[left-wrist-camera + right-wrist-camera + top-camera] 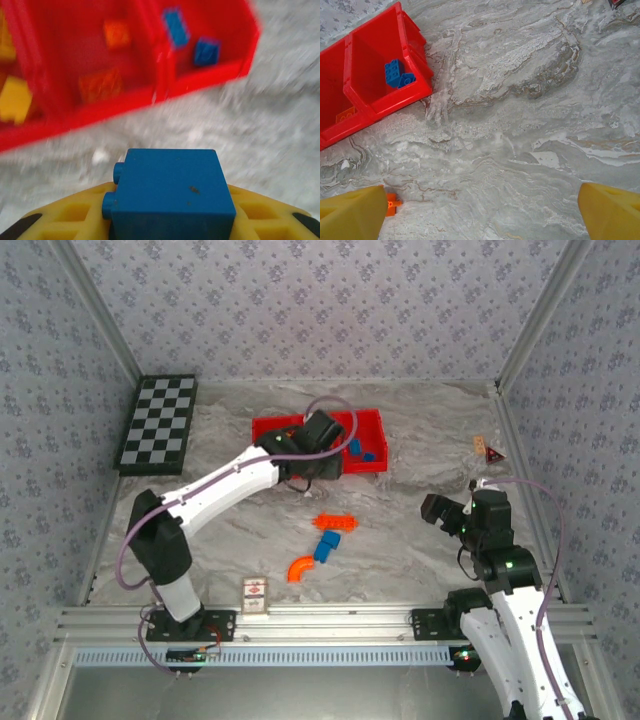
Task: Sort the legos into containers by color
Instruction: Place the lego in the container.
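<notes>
Blue lego clamped between left fingers, near red tray.

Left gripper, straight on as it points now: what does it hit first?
Holding a blue brick, the left gripper would likely meet the marble table just short of the red tray's near wall; blur leaves depth unclear.

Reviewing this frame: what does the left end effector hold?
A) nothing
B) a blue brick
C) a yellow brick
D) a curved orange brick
B: the left wrist view shows a blue brick clamped in the left end effector.
</notes>
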Controlling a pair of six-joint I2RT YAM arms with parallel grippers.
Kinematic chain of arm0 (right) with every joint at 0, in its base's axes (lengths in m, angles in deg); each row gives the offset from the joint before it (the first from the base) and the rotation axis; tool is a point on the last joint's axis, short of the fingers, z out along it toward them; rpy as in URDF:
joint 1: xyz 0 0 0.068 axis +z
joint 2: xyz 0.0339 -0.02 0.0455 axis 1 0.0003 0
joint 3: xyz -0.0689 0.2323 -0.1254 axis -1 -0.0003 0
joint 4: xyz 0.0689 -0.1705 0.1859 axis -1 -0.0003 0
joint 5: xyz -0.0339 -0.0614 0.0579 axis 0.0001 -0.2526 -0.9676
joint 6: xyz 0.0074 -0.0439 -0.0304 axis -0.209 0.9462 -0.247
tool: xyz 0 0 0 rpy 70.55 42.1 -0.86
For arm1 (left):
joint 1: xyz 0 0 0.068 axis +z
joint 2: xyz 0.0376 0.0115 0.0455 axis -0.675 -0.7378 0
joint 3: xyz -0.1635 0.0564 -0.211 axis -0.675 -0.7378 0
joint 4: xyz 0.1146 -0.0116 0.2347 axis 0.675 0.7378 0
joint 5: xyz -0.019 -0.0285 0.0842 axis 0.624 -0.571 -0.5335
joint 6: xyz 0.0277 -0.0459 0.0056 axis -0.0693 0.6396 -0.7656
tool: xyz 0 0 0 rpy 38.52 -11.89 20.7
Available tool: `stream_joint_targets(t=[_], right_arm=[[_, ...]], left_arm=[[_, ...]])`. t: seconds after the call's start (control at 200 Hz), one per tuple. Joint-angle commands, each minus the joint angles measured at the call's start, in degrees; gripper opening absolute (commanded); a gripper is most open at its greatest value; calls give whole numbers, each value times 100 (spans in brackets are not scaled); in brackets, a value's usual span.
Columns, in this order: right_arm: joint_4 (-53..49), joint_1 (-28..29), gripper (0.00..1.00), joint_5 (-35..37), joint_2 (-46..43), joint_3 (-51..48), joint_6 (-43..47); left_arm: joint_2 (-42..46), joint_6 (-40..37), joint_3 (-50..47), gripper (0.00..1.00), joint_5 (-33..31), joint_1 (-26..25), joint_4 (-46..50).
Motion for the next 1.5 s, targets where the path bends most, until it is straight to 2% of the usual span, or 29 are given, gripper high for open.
stream_joint_targets(t=[0.0,0.32,0.37,0.49,0.62,0.725,0.8,0.94,1.074,1.194,1.344,1.494], right_arm=[[37,40,100,10,0,-24,-76],[41,64,100,25,-26,-30,-71],[38,68,100,29,-31,-24,-71],[45,75,100,26,-53,-29,-71],[45,74,100,32,-61,-30,-67],[46,81,100,41,-62,-30,-68],[54,80,100,47,-62,-39,-72],[46,87,100,63,-62,-39,-70],[39,90,100,67,-62,-33,-76],[46,92,100,89,-60,-35,-80],[18,106,100,104,-62,-23,-77],[28,116,100,122,-62,-34,-74]], left_arm=[[-808,-638,884,39,-76,79,-436],[-3244,-932,4127,38,137,374,-252],[-3571,-899,4591,38,162,440,51],[-4125,-763,5280,38,294,565,258],[-4319,-700,5307,39,427,622,121],[-4390,-710,5307,44,519,639,126],[-4401,-747,5304,54,597,640,140],[-4350,-897,5353,79,579,625,273],[-4150,-1200,5349,87,513,596,475],[-3817,-1507,5243,89,359,506,754],[-3050,-1747,4387,93,29,254,882],[-2039,-1722,2827,99,-129,-17,630]])
